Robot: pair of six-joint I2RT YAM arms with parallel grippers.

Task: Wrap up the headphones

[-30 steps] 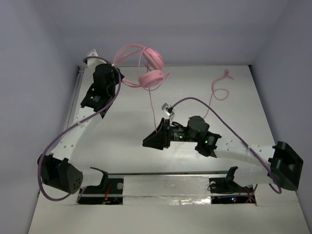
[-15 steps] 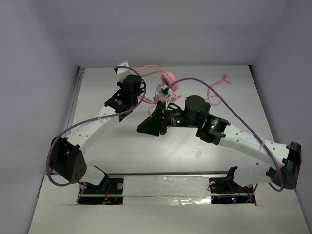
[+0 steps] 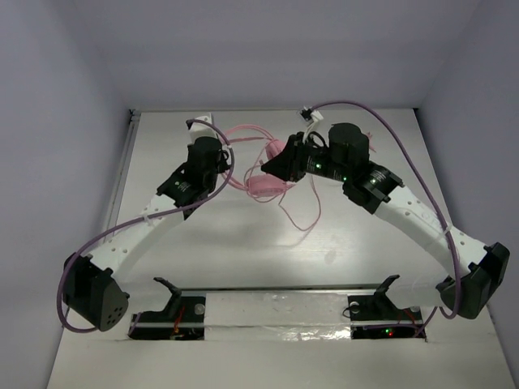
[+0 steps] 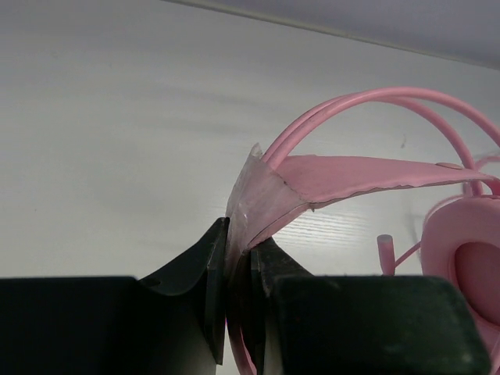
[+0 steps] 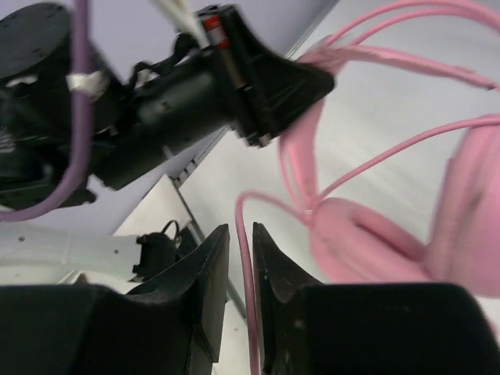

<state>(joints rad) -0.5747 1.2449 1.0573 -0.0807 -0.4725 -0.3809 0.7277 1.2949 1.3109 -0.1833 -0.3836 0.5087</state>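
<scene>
- Left arm: base low at near-left corner, long link running up and inward, wrist out over mid-table.
- Left gripper: pointing toward the other arm. Jaws clamped tight on the flat strap of the headphones, strap pinched between the two fingertips.
- Right arm: base at near-right corner, link slanting up and inward, elbow high, wrist turned back toward the left arm.
- Right gripper: jaws drawn close, only a narrow slot between them. The thin cable runs through the slot; whether it is pinched, cannot tell.
- Overhead, the two grippers face each other, near but apart.
</scene>
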